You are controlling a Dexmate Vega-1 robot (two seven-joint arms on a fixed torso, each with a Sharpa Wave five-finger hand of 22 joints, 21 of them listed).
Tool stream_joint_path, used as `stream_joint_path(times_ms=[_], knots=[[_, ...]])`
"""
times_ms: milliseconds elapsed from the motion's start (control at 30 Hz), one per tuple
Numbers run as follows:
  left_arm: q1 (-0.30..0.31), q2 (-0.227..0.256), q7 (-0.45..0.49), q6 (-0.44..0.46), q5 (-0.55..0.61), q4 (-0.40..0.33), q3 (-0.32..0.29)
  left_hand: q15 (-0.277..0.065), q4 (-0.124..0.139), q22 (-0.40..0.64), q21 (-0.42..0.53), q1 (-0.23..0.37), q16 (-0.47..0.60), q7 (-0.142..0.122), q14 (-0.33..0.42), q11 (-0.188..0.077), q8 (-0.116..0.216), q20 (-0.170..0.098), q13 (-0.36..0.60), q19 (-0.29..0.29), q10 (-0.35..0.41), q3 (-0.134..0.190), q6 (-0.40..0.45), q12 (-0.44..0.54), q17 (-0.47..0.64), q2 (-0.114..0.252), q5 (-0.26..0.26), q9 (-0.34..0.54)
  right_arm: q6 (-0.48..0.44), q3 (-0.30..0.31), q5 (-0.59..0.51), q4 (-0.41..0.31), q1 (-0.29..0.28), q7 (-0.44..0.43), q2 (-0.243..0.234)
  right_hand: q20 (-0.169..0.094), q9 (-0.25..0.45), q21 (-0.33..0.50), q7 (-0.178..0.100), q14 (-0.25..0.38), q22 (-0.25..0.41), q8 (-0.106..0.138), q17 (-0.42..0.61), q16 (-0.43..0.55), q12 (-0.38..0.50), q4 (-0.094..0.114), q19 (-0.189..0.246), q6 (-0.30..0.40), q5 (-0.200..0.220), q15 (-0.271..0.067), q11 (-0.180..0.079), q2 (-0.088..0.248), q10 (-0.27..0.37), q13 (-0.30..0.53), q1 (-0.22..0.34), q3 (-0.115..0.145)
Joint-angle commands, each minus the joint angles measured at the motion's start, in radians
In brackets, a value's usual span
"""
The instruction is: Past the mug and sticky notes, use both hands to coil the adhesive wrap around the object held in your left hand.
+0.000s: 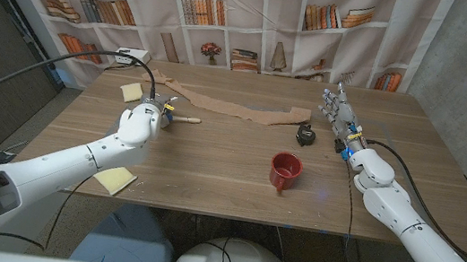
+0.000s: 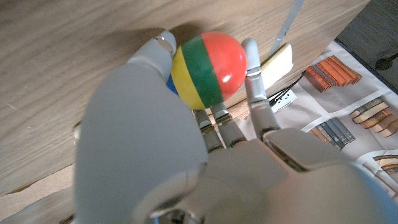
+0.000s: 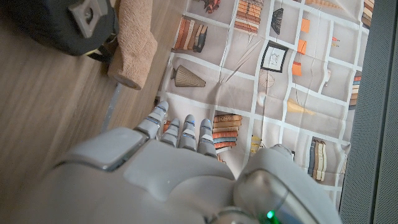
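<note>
Left hand (image 1: 146, 120) at ten o'clock on the wooden table (image 1: 209, 178), gripping a striped wooden toy (image 2: 208, 65): ball end in red, green and yellow bands between the fingers (image 2: 252, 74), wooden handle (image 1: 186, 119) jutting toward three o'clock. Tan adhesive wrap (image 1: 237, 107) lying in a long strip along the far side, from eleven to one o'clock, just past the toy. Right hand (image 1: 341, 118) at two o'clock, upright, fingers spread, empty. Black tape measure (image 1: 307, 134) just beside it. Red mug (image 1: 285, 171) near centre. Yellow sticky notes (image 1: 131, 91) at ten o'clock, another pad (image 1: 114, 180) at eight.
</note>
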Motion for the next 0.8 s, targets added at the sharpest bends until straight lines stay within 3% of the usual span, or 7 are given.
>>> stream_joint_path(times_ms=[33,133,333,600,800], knots=[[0.014,-0.006,0.041,-0.009,-0.046,-0.013,-0.018,-0.047,0.0,-0.051,0.015,0.223,-0.016,0.008,0.145,-0.007,0.066,-0.249,0.079,0.003,0.064,-0.009,0.027,0.07,-0.01,0.203,0.001,0.092,0.008,0.007,0.007,-0.001,-0.007,0.004,-0.002,0.009,0.005,0.005,0.0,0.001,0.004,0.0,0.001,0.007,0.002,0.002,0.006,0.005,-0.001,-0.006,-0.008,0.006,0.006,0.005,0.001,0.001],[0.027,-0.005,0.071,-0.013,-0.063,-0.019,-0.031,-0.044,0.002,-0.073,0.022,0.224,-0.021,0.015,0.154,0.007,0.091,-0.25,0.108,-0.005,0.086,-0.012,0.039,0.096,-0.013,0.205,-0.002,0.126,0.008,0.008,0.008,-0.001,-0.007,0.003,-0.002,0.008,0.005,0.005,0.0,0.0,0.004,0.0,0.001,0.007,0.002,0.002,0.006,0.005,-0.001,-0.006,-0.008,0.006,0.006,0.005,0.001,0.001],[0.053,0.0,0.126,-0.023,-0.096,-0.033,-0.055,-0.035,-0.001,-0.096,0.016,0.231,-0.022,0.032,0.164,0.015,0.112,-0.246,0.102,-0.03,0.128,-0.012,0.074,0.109,-0.014,0.204,-0.004,0.139,0.011,0.007,0.003,-0.001,-0.008,0.002,-0.003,0.009,0.005,0.005,-0.001,0.001,0.004,0.0,0.001,0.007,0.001,0.002,0.007,0.005,-0.001,-0.006,-0.008,0.006,0.006,0.005,0.001,0.002],[0.1,0.004,0.233,-0.055,-0.142,-0.045,-0.091,-0.032,-0.002,-0.106,0.018,0.237,-0.025,0.034,0.168,0.018,0.116,-0.245,0.1,-0.041,0.134,-0.014,0.078,0.11,-0.016,0.203,-0.005,0.143,0.01,0.009,0.003,-0.012,-0.016,-0.005,-0.005,0.009,0.005,0.005,-0.001,0.001,0.004,-0.001,0.001,0.007,0.001,0.002,0.007,0.005,-0.001,-0.006,-0.009,0.006,0.006,0.005,0.001,0.002],[0.107,0.015,0.254,-0.063,-0.149,-0.055,-0.092,-0.032,-0.002,-0.11,0.021,0.24,-0.026,0.033,0.171,0.019,0.117,-0.245,0.107,-0.046,0.135,-0.016,0.08,0.114,-0.016,0.203,-0.006,0.142,0.007,0.012,0.002,-0.025,-0.026,-0.013,-0.009,0.009,0.005,0.005,-0.003,0.002,0.004,0.0,0.001,0.007,0.001,0.002,0.007,0.007,-0.001,-0.007,-0.009,0.006,0.006,0.005,0.001,0.002]])
